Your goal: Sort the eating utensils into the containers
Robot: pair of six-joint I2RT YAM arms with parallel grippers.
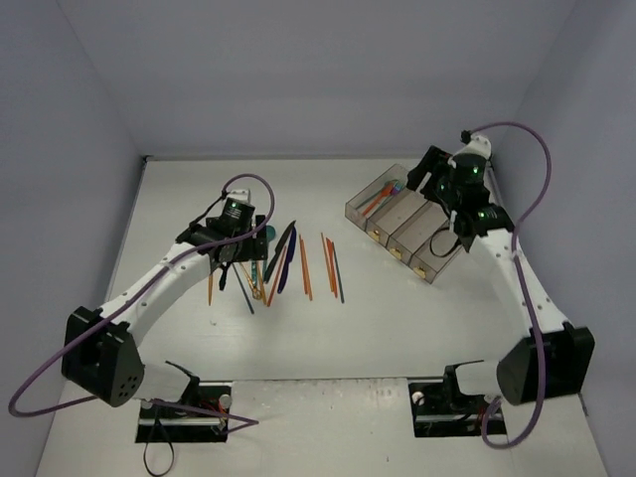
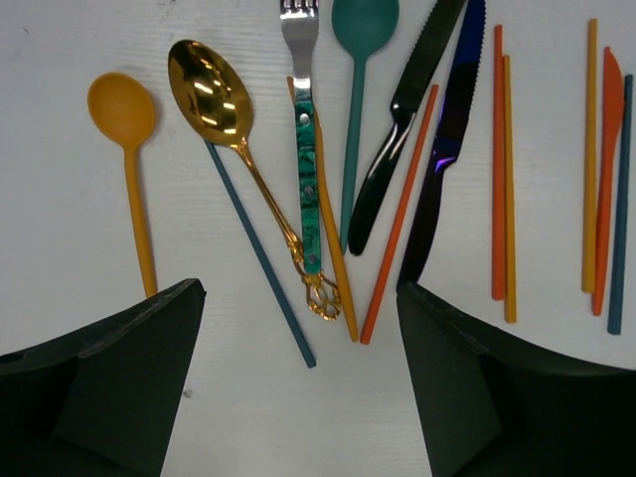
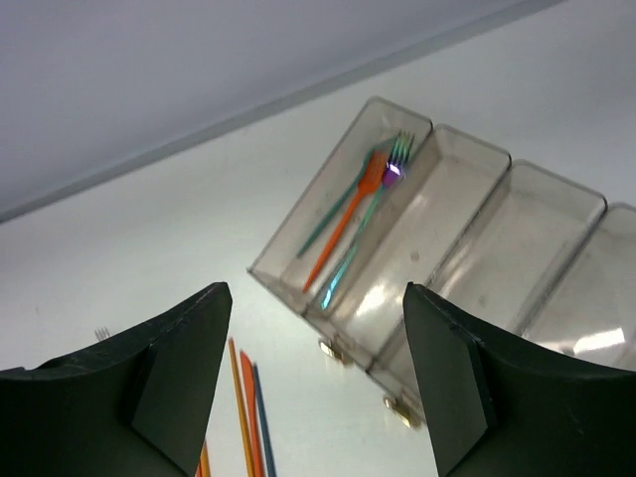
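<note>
A white bench (image 1: pixel 397 328) is seen from above, with two white robot arms reaching in from its near edge.

The left end effector (image 2: pixel 300 293) hangs over a loose spread of utensils lying flat near the middle of the bench. Its two black fingers (image 2: pixel 119 388) are held wide apart and grip nothing. Its wrist view shows, from left to right:

- an orange plastic spoon (image 2: pixel 121 109)
- a shiny gold metal spoon (image 2: pixel 209 91), with a thin blue stick (image 2: pixel 260 253) running out from under its bowl
- a silver fork with a green marbled handle (image 2: pixel 308 189)
- a teal plastic spoon (image 2: pixel 350 129)
- a glossy black serrated knife (image 2: pixel 397 129)
- a dark navy serrated knife (image 2: pixel 449 139)

A slim orange stick (image 2: pixel 402 214) lies between the two knives. Further right, a pair of orange sticks (image 2: pixel 497 159) lie side by side. At the far right edge is an orange plastic knife (image 2: pixel 608 179).

The right end effector (image 3: pixel 316 293) hovers at the far right of the bench, its fingers also spread apart. It is above a row of four clear smoky-grey plastic bins (image 3: pixel 472 139), joined side by side and set at an angle. The leftmost bin holds three forks lying lengthwise, tines toward the far end: an orange plastic fork (image 3: pixel 348 224), a dark teal fork (image 3: pixel 323 227) and a bright teal fork (image 3: pixel 358 248).
</note>
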